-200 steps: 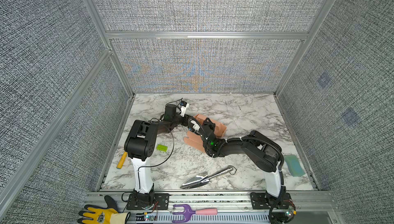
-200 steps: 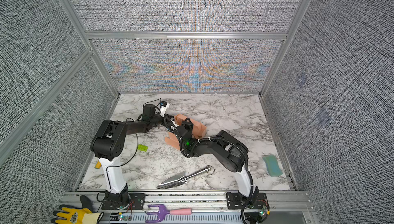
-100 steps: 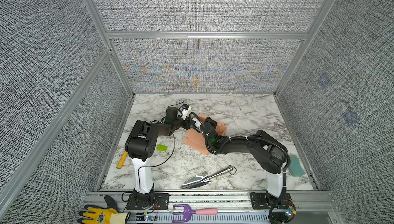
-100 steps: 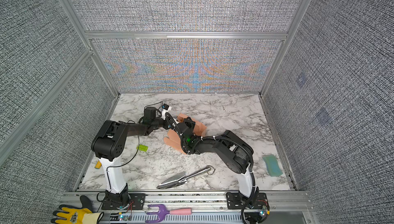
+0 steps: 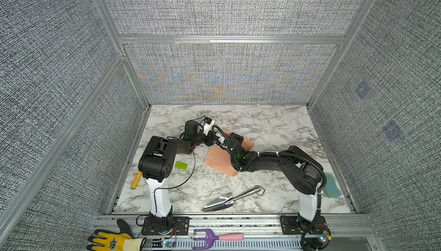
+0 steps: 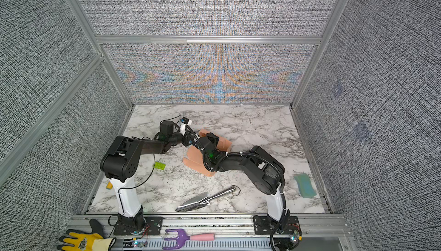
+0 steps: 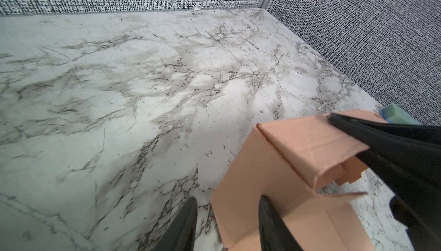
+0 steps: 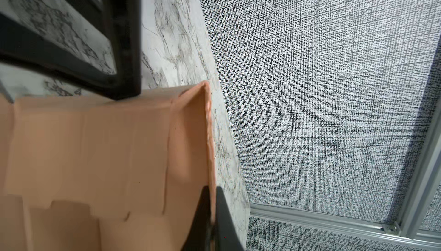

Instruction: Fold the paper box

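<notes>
Partly folded, the salmon-pink paper box (image 5: 219, 163) lies near the middle of the marble desk (image 5: 274, 128). Its near end is flat and its far end is raised, and both arms meet over it in both top views. The right hand (image 8: 212, 189) is pressed together on the thin edge of a raised flap, pinching the cardboard between its fingers, as the right wrist view shows. The left hand (image 7: 228, 198) is spread. One finger (image 7: 186, 223) is over bare desk just beside the box and the other is in front of a cardboard panel, so the panel's edge falls between them unclamped. A green toy brick (image 5: 181, 165) lies left of the box, well apart. An orange-handled tool (image 5: 136, 180) sits farther out on that side. A steel trowel (image 5: 229, 198) rests on the box's near side. A teal sponge (image 5: 330, 186) lies well to the box's right, against the wall. Nearer the camera than the box, off the desk, are a purple hand rake (image 5: 214, 237) and a yellow glove (image 5: 112, 242).
</notes>
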Action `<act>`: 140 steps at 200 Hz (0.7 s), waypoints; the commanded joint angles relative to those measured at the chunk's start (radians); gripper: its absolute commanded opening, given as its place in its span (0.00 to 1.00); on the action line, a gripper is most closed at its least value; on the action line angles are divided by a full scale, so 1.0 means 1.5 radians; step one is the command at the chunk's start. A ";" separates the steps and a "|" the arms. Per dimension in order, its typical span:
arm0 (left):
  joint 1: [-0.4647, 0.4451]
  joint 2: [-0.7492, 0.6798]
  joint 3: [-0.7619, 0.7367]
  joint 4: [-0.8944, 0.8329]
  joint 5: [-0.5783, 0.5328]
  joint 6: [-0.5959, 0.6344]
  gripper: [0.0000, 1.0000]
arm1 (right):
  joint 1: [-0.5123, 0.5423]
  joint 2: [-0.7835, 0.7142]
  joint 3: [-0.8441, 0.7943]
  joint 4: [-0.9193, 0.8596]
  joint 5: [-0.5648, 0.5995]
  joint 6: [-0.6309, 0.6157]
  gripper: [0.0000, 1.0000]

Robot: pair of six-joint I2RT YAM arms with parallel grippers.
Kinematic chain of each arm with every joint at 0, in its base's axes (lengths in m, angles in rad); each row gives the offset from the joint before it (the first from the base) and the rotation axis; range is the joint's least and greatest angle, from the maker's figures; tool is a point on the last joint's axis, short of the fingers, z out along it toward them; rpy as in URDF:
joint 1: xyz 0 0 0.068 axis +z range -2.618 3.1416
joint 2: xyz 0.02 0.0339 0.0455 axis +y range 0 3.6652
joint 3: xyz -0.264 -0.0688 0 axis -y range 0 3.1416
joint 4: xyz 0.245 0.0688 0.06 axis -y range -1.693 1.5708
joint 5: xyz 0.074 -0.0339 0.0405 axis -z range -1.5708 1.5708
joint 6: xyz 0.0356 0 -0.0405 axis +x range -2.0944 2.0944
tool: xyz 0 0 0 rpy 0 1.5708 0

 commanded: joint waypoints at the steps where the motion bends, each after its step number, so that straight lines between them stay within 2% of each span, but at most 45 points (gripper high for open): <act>1: -0.001 -0.007 -0.006 0.027 0.024 0.020 0.45 | -0.002 -0.009 0.003 0.001 -0.017 0.020 0.00; 140: -0.001 -0.010 -0.051 0.121 0.066 0.028 0.45 | -0.006 -0.015 0.005 -0.015 -0.032 0.027 0.00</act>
